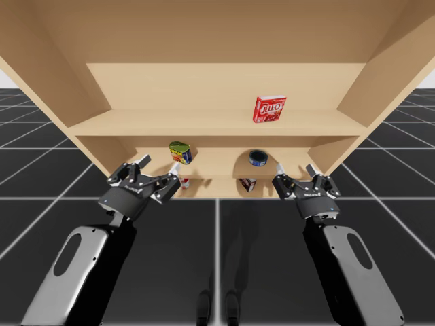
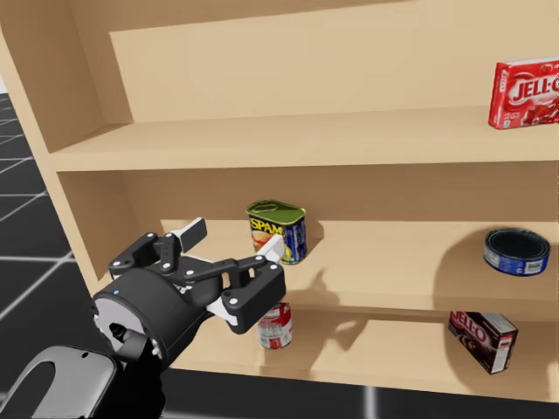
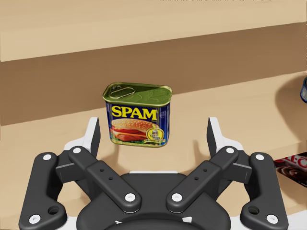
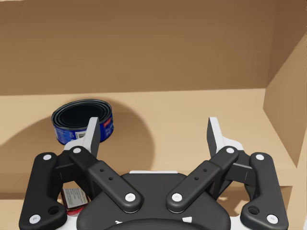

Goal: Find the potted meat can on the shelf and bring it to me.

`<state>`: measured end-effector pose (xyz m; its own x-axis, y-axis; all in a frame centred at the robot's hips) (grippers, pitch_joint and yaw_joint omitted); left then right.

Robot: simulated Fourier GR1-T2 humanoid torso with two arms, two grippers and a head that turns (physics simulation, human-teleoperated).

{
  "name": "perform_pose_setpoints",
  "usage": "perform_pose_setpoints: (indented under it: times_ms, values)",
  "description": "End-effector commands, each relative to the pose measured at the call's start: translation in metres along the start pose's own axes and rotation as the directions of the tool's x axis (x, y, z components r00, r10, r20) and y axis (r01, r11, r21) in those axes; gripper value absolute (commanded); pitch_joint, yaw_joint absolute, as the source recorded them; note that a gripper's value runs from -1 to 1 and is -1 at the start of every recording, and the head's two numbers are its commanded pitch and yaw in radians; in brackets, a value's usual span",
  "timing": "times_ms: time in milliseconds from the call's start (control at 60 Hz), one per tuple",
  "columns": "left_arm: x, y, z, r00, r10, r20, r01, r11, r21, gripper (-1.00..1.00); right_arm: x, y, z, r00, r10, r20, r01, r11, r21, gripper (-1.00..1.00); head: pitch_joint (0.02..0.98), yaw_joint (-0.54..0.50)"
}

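Observation:
The potted meat can is a blue rectangular tin with a green-gold lid. It stands upright on the middle shelf board. My left gripper is open just in front of the can. The can lies ahead of the fingertips, in line with the gap, and nothing touches it. My right gripper is open and holds nothing, in front of the right part of the same shelf level.
The wooden shelf carries a red box on its upper board. A flat blue round can lies on the middle board. Below are a small red-and-white can and a dark box.

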<state>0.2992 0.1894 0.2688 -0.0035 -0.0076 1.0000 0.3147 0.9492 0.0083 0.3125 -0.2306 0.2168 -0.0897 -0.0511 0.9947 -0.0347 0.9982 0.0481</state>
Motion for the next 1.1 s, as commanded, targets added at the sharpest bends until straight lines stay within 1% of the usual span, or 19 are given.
perform_pose_setpoints:
  times_ms: [17, 133, 250, 300, 333, 383, 433, 467, 517, 633, 717, 833, 867, 883, 900, 917, 933, 967, 1100]
  values:
    - [-0.005, -0.009, -0.027, 0.9999, -0.005, -0.012, 0.005, 1.000, -0.007, -1.00, 0.001, -0.001, 0.000, 1.0000, 0.001, 0.003, -0.001, 1.000, -0.001, -1.00, 0.496, 0.21]
    - [-0.010, -0.009, -0.045, 0.9997, -0.004, -0.023, 0.004, 1.000, 0.007, -1.00, 0.001, -0.002, 0.000, 1.0000, 0.000, 0.005, 0.000, 1.000, -0.002, -1.00, 0.498, 0.20]
    - [-0.016, -0.007, -0.060, 0.9994, -0.016, -0.032, 0.017, 0.999, 0.030, -1.00, 0.002, -0.003, 0.000, 1.0000, -0.001, 0.007, 0.001, 1.000, -0.003, -1.00, 0.498, 0.20]
    - [-0.018, -0.005, -0.067, 0.9994, -0.010, -0.034, 0.011, 0.999, 0.031, -1.00, 0.002, -0.003, 0.000, 1.0000, -0.002, 0.007, 0.002, 1.000, -0.003, -1.00, 0.499, 0.20]
    - [-0.020, -0.003, -0.073, 0.9991, -0.019, -0.039, 0.020, 0.999, 0.047, -1.00, 0.002, -0.003, 0.000, 1.0000, -0.001, 0.008, 0.001, 1.000, -0.003, -1.00, 0.500, 0.20]
    - [-0.021, -0.002, -0.077, 0.9990, -0.010, -0.045, 0.012, 0.999, 0.047, -1.00, 0.002, -0.003, 0.000, 1.0000, -0.001, 0.009, 0.001, 1.000, -0.004, -1.00, 0.500, 0.20]
    - [-0.024, -0.001, -0.082, 0.9987, -0.015, -0.049, 0.018, 0.998, 0.061, -1.00, 0.003, -0.003, 0.000, 1.0000, -0.003, 0.009, 0.003, 1.000, -0.004, -1.00, 0.501, 0.19]
    - [-0.026, 0.000, -0.087, 0.9986, -0.003, -0.053, 0.006, 0.998, 0.060, -1.00, 0.003, -0.004, 0.000, 0.9999, -0.002, 0.010, 0.002, 1.000, -0.006, -1.00, 0.502, 0.19]
    - [-0.028, 0.000, -0.090, 0.9983, -0.010, -0.058, 0.013, 0.998, 0.065, -1.00, 0.003, -0.004, 0.000, 0.9999, -0.001, 0.011, 0.001, 1.000, -0.006, -1.00, 0.502, 0.19]
    - [-0.032, 0.002, -0.102, 0.9981, 0.000, -0.062, 0.004, 0.998, 0.064, -1.00, 0.003, -0.004, 0.001, 0.9999, 0.000, 0.013, 0.001, 1.000, -0.006, -1.00, 0.503, 0.19]
    - [-0.036, 0.003, -0.109, 0.9971, 0.007, -0.075, -0.002, 0.998, 0.067, -1.00, 0.004, -0.005, 0.001, 0.9994, 0.017, 0.029, -0.017, 1.000, 0.000, -1.00, 0.502, 0.19]
    - [-0.039, 0.002, -0.113, 0.9962, 0.009, -0.087, -0.003, 0.998, 0.062, -0.97, 0.005, -0.006, 0.001, 0.9994, 0.012, 0.033, -0.012, 1.000, 0.000, -1.00, 0.502, 0.18]
    - [-0.040, 0.002, -0.113, 0.9962, 0.006, -0.087, 0.000, 0.998, 0.066, -0.77, 0.005, -0.006, 0.001, 0.9994, 0.012, 0.034, -0.012, 1.000, -0.001, -1.00, 0.502, 0.18]
    - [-0.041, 0.002, -0.113, 0.9958, 0.003, -0.091, 0.004, 0.998, 0.068, -0.38, 0.006, -0.007, 0.001, 0.9994, 0.010, 0.034, -0.010, 1.000, -0.001, -1.00, 0.501, 0.18]
    - [-0.041, 0.002, -0.113, 0.9958, 0.003, -0.091, 0.003, 0.998, 0.068, 0.20, 0.006, -0.007, 0.001, 0.9994, 0.009, 0.034, -0.009, 1.000, 0.000, -1.00, 0.501, 0.18]
    - [-0.042, 0.002, -0.113, 0.9958, 0.006, -0.091, 0.000, 0.998, 0.064, 0.41, 0.006, -0.007, 0.001, 0.9994, 0.009, 0.034, -0.009, 1.000, 0.000, -1.00, 0.501, 0.18]
    - [-0.042, 0.001, -0.113, 0.9959, 0.007, -0.090, -0.001, 0.998, 0.064, 0.75, 0.006, -0.007, 0.001, 0.9993, 0.010, 0.035, -0.010, 1.000, 0.000, -1.00, 0.502, 0.18]
    - [-0.042, 0.001, -0.113, 0.9956, 0.005, -0.093, 0.000, 0.998, 0.061, 0.95, 0.006, -0.007, 0.001, 0.9993, 0.010, 0.036, -0.010, 1.000, -0.001, -1.00, 0.501, 0.18]
    - [-0.038, 0.002, -0.108, 0.9966, 0.008, -0.082, -0.004, 0.999, 0.051, 1.00, 0.006, -0.006, 0.001, 0.9993, 0.011, 0.036, -0.011, 1.000, 0.000, -1.00, 0.497, 0.18]
